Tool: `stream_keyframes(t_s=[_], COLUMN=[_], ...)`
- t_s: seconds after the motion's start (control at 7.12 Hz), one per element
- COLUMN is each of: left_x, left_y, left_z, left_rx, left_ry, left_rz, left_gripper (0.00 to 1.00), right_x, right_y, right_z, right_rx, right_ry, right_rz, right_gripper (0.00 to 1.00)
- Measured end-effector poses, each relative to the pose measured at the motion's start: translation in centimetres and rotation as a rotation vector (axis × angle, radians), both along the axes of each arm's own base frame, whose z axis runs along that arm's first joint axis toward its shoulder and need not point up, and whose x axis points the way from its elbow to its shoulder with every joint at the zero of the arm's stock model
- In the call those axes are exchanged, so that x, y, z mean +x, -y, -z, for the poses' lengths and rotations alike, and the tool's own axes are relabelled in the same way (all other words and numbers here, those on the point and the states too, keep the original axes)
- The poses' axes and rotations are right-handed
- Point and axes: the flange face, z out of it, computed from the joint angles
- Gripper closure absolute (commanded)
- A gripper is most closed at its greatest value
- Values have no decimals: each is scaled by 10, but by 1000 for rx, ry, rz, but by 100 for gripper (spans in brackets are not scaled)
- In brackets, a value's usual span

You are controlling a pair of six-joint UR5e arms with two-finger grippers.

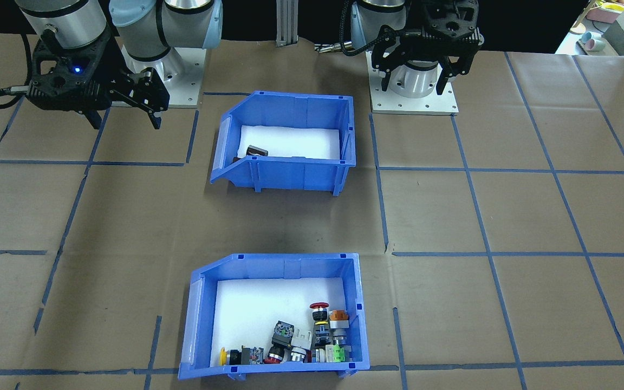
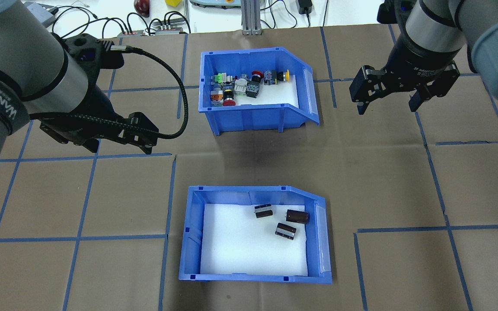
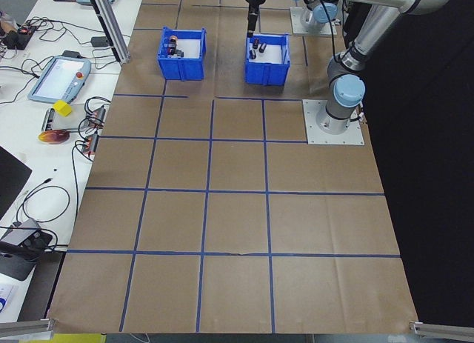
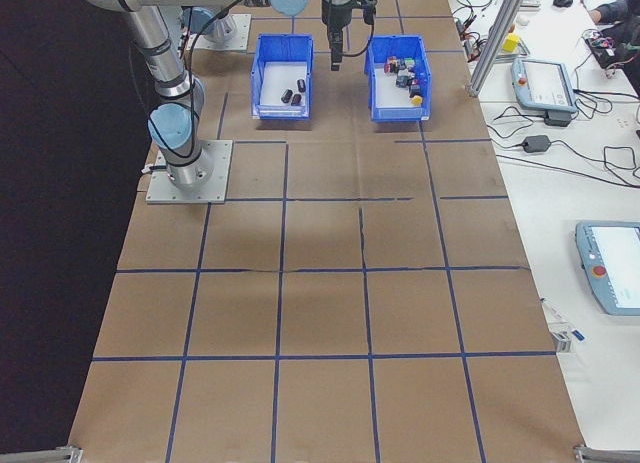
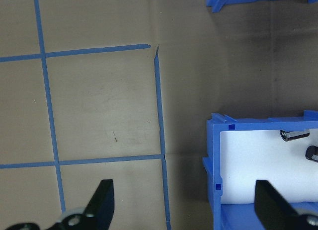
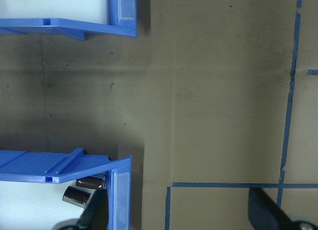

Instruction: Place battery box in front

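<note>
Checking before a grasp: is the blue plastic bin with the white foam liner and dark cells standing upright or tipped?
Upright. The blue plastic bin rests flat on the table, opening upward, three dark cells lying on its white foam liner.

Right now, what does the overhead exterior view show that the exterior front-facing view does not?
Only the overhead exterior view shows all three dark cells lying on the battery box's white foam. Only the front-facing view shows the two arm base plates; there the box's near wall hides all but one cell. Both show the switch bin, both end effectors open above the table, holding nothing.
</note>
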Motion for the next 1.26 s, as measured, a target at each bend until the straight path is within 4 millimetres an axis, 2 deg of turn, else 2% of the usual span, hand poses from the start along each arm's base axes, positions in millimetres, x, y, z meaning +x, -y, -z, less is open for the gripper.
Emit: stream_keyframes(t_s=[1.26], left_x=[4], left_y=[-3], left_z=[4], left_rx=[2], left_ry=[36], left_rz=[-39], left_gripper=[1], right_x=[0], right_y=[0], right_z=[3], right_rx=[9], right_ry=[-5], right_rz=[-10], right_gripper=[0])
